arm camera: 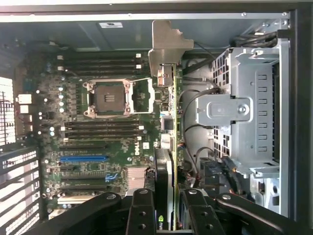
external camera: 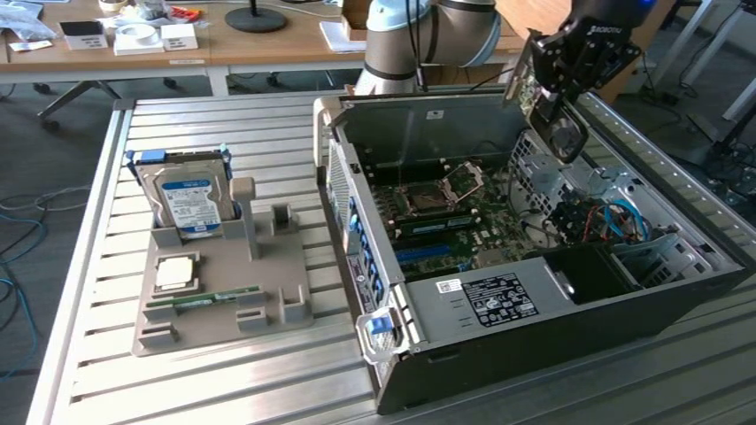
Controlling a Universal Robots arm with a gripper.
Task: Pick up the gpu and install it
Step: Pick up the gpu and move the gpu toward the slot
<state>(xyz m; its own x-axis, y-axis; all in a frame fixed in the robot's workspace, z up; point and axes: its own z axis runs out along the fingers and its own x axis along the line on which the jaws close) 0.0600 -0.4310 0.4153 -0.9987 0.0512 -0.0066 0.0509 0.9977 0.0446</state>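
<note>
One gpu [external camera: 522, 78] is up in the air, clamped between the two fingers [arm camera: 142, 215] of the gripper [external camera: 553, 111], above the open case [external camera: 567, 345] and near its back corner. It touches nothing inside. From where I stand the card hangs on edge below the gripper body, tilted a little.

Seen from the wrist, the gripper [arm camera: 168, 218] has a finger pressed on each face of the gpu [arm camera: 169, 122]. The card runs edge-on away from the fingers, and its one silvery bracket [arm camera: 166, 44] is at the far end. Below it lies the board [arm camera: 49, 122], with the card hanging over the strip between the single empty socket [arm camera: 107, 98] and the grey drive cage [arm camera: 244, 107]. One blue slot [arm camera: 83, 158] shows on the board.

On the slatted table [external camera: 236, 124], at the exterior view's left and well apart from the gripper, sits one grey tray [external camera: 212, 329]. It holds one drive [external camera: 189, 199] standing upright, one square chip [external camera: 175, 272] lying flat, and one green memory stick [external camera: 219, 298] on its edge.
</note>
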